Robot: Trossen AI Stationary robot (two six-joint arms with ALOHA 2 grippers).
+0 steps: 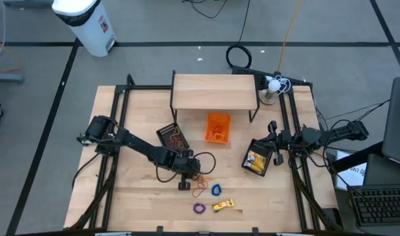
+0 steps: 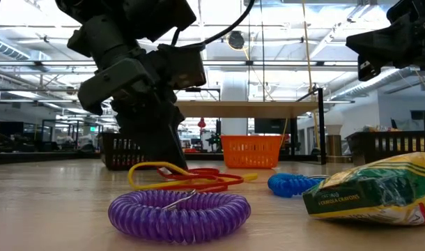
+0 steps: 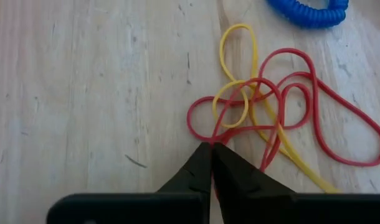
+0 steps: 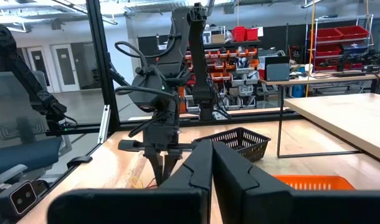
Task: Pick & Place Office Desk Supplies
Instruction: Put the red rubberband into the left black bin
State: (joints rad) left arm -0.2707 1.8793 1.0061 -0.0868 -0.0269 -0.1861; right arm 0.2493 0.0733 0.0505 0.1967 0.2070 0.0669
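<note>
- Left claw (image 1: 185,185) down on the wooden surface (image 1: 134,196), near its front middle; fingers pressed together, tips meeting at the edge of the rubber-band tangle (image 3: 271,118) — red loops crossed with yellow ones. A red strand runs in at the tips; cannot tell if it is pinched.
- Blue coil ring (image 1: 216,190) just beside the tangle, on the side away from the claw.
- Purple coil ring (image 2: 178,213) lies flat nearer the surface's front edge; low view shows it apart from the bands.
- Yellow-and-white packet (image 1: 223,205) beside the purple ring, flat on the wood.
- Orange basket (image 1: 218,127) sits mid-surface, in front of the small wooden shelf (image 1: 214,91); black mesh basket (image 1: 172,136) to its left, coloured bits inside.
- Right claw (image 1: 277,141) waits off the surface at the right side, above a black tray with a yellow packet (image 1: 258,159) — fingers pressed together, nothing in them.
</note>
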